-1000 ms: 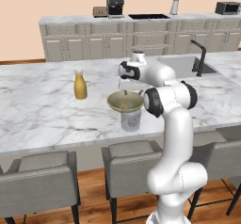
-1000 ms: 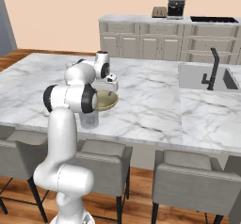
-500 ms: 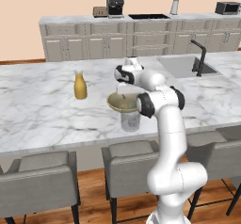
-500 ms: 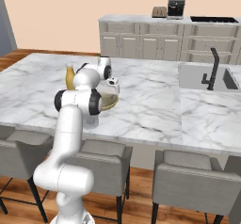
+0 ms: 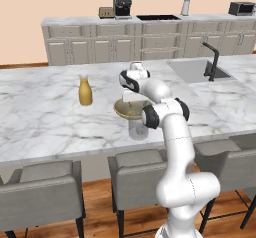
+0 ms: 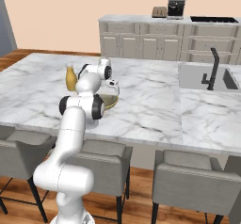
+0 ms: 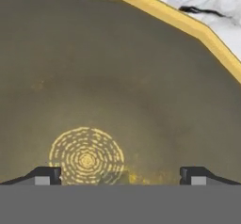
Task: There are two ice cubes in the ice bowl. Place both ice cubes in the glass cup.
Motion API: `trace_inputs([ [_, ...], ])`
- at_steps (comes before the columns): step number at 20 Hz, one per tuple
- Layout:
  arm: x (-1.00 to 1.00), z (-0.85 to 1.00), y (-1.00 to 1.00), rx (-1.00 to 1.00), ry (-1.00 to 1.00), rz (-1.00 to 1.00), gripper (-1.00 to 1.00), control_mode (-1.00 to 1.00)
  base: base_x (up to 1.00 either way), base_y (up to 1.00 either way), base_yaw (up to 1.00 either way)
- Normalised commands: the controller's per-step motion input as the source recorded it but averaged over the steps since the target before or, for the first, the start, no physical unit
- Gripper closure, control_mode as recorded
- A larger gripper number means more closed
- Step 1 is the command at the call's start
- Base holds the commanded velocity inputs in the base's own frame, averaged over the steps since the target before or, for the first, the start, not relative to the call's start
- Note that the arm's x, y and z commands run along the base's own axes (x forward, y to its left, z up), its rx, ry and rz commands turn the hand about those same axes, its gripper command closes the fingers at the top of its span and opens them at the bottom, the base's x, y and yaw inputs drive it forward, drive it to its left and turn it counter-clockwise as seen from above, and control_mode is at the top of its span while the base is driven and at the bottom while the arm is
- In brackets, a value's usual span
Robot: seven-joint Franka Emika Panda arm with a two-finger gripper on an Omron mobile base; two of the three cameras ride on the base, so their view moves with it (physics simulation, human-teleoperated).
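Counting the things on the marble table (image 5: 45, 117) gave one ice bowl (image 5: 129, 109), one glass cup (image 5: 138, 131) just in front of it, and one orange bottle (image 5: 85, 91) well apart to the left. Ice cubes could not be made out in either container; the hand view showed the bowl's greyish inside (image 7: 141, 77) with a yellow ringed centre and a yellow rim. The gripper (image 7: 120, 175) hung low inside the bowl, jaws spread wide with nothing between them. The robot's forearm hid part of the bowl from the right.
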Motion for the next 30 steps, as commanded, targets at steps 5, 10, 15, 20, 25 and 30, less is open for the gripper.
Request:
trace_inputs([
  [5,-0.6,-0.03,0.0,0.0,-0.09,0.01,-1.0,-1.0,0.0,0.0,0.0],
  [10,-1.0,0.11,-0.01,0.0,-0.42,0.04,-1.0,-1.0,0.0,0.0,0.0],
  [15,-1.0,-0.49,0.04,0.0,-0.29,0.06,-1.0,-1.0,0.0,0.0,0.0],
  [20,-0.18,-0.03,-0.06,0.04,-0.19,0.0,-1.0,-1.0,0.0,0.0,0.0],
  [25,0.39,0.0,-0.08,0.04,0.0,0.0,-1.0,-1.0,0.0,0.0,0.0],
  [30,0.75,0.0,0.0,0.0,0.05,0.0,-1.0,-1.0,0.0,0.0,0.0],
])
